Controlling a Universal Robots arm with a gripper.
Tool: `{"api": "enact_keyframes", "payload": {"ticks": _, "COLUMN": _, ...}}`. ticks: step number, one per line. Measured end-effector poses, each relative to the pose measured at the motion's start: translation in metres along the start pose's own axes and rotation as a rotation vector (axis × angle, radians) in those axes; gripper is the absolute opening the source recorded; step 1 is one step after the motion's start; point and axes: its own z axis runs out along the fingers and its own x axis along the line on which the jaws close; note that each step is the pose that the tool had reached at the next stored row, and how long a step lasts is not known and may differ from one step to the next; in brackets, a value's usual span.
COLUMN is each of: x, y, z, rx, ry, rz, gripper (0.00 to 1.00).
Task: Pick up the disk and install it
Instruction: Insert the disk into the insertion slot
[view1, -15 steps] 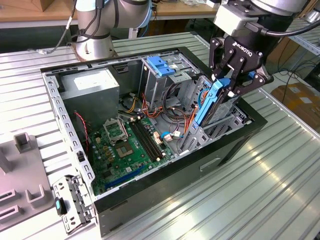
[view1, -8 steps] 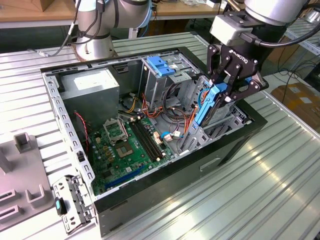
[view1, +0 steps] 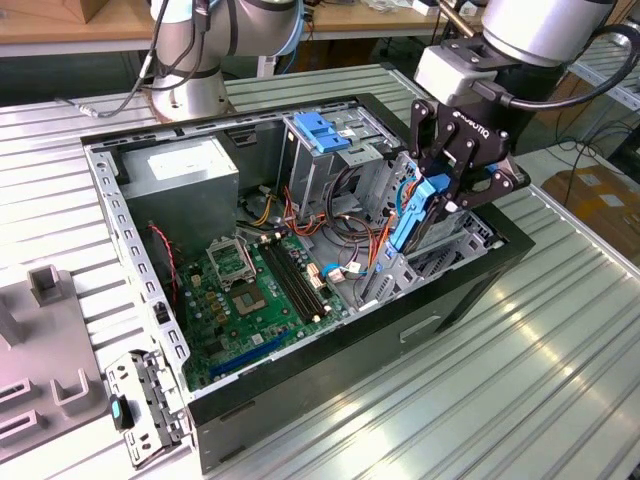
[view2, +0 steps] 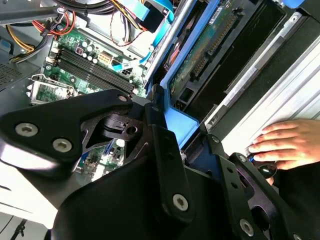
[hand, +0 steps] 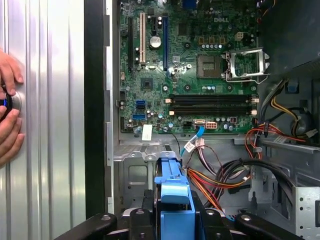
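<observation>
Insertion step, by the look of it. Gripper (view1: 455, 195) is clamped on the disk (view1: 413, 215), which stands on edge at the front corner of the computer case (view1: 400, 335), over the metal bay frame (view1: 395, 275).

To do this well, I judge:
- Hold the disk square to the bay, with no twist, so both blue rails meet the slot evenly.
- Go straight down and slowly. A tilted entry would likely jam the plastic rails.
- Mind the cable bundle (view1: 375, 245), just beside the bay inside the case. A pinched wire would block seating.
- Grip looks firm enough, so there is no need to squeeze harder on plastic.

Disk relative to gripper: it sits between the fingers, with the blue rail sticking out past the fingertips toward the case floor. In the first wrist view the disk (hand: 175, 200) is centred in the gripper (hand: 172, 222), with the cable bundle (hand: 210, 180) close on one side.

Deeper in the case, the motherboard (view1: 260, 290) lies flat on the floor, clear of the disk. At the far wall stand the cage with a blue top (view1: 320, 135) and the grey power box (view1: 180, 170), both well apart from the gripper.

Outside the case, a person's hand (hand: 7, 115) rests on the table (view1: 520, 380), on a small round thing, apart from the case wall.
</observation>
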Motion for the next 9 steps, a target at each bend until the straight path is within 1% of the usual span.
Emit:
{"api": "enact_keyframes", "payload": {"ticks": 2, "x": 0.0000, "y": -0.0001, "z": 0.0036, "rx": 0.0000, "ry": 0.0000, "rz": 0.000, "gripper": 0.37}}
{"api": "enact_keyframes", "payload": {"ticks": 6, "x": 0.0000, "y": -0.0002, "z": 0.0081, "rx": 0.0000, "ry": 0.0000, "rz": 0.000, "gripper": 0.37}}
{"api": "enact_keyframes", "payload": {"ticks": 9, "x": 0.0000, "y": -0.0004, "z": 0.0152, "rx": 0.0000, "ry": 0.0000, "rz": 0.000, "gripper": 0.37}}
